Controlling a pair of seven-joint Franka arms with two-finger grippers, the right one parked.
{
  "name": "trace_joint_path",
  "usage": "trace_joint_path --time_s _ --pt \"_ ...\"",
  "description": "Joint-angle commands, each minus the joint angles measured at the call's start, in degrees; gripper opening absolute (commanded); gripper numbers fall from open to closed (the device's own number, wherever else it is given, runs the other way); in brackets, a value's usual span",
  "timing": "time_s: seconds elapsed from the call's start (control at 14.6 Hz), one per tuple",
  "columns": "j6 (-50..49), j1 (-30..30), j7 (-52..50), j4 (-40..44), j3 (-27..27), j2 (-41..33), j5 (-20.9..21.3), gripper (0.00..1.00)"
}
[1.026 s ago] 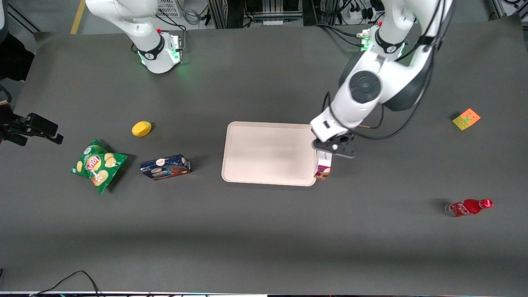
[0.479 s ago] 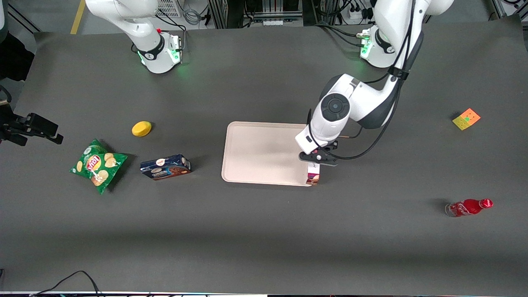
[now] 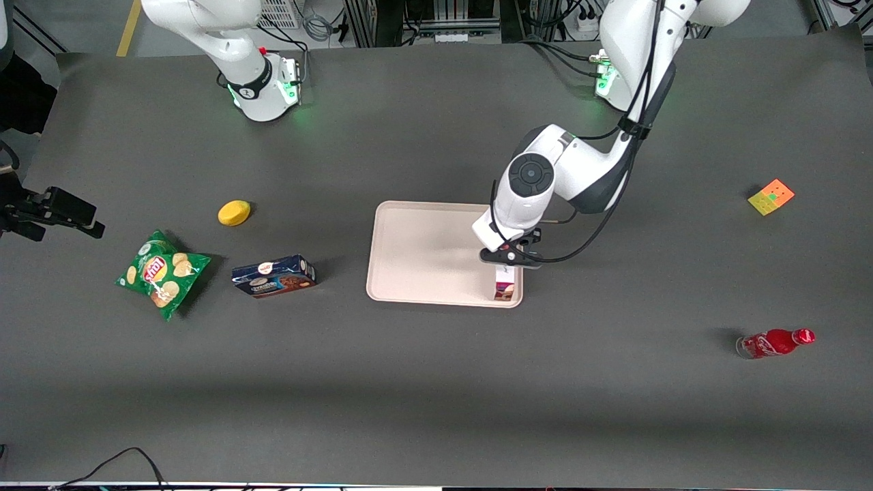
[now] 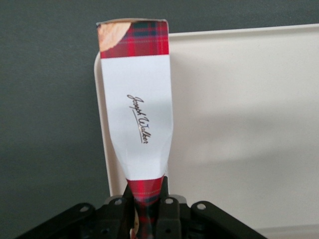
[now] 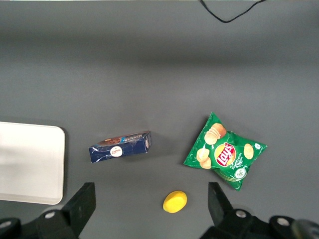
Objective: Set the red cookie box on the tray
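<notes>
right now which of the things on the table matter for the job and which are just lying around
In the job:
- red cookie box, held in the gripper above the tray's edge
- tray

Lying about:
- blue cookie box
- chips bag
- yellow lemon-like thing
- red soda bottle
- colourful cube

**Room around the gripper over the tray**

The gripper (image 3: pixel 506 262) hangs over the tray (image 3: pixel 423 252) near its edge toward the working arm's end, clamped on the red cookie box (image 3: pixel 504 286), which sticks out nearer the front camera. Under and beside the gripper toward the parked arm, the tray floor is bare, so lots of space there. Only the low rim (image 4: pixel 102 124) sits close by the box. The blue cookie box (image 3: pixel 273 276), chip bag (image 3: pixel 162 273) and yellow thing (image 3: pixel 234 213) are well apart toward the parked arm. The soda bottle (image 3: pixel 774 342) and cube (image 3: pixel 771 196) are far off the opposite way.
</notes>
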Motion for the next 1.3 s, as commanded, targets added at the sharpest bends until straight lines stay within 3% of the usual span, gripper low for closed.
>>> trace_joint_path --time_s 0.0,0.14,0.27,0.34,0.48,0.55,0.82,1.03,1.23 --pt "4.0 -1.1 -2.5 -2.0 0.6 0.3 1.0 0.00" --pt "4.0 -1.1 -2.7 -2.0 0.6 0.5 1.0 0.00" --pt "4.1 -1.2 -2.7 -2.0 0.6 0.6 1.0 0.10" --pt "4.1 -1.2 -2.7 -2.0 0.6 0.8 0.9 0.30" --pt "4.0 -1.1 -2.7 -2.0 0.6 0.8 0.9 0.81" --pt "4.0 -1.1 -2.7 -1.9 0.6 0.8 0.9 1.00" --pt "1.6 -0.7 -2.0 -1.0 1.6 -1.8 0.6 1.00" --pt "-9.2 1.1 3.0 4.1 4.7 -5.8 -1.0 1.00" --pt "-20.1 5.5 14.9 9.1 8.6 -10.8 -9.5 1.00"
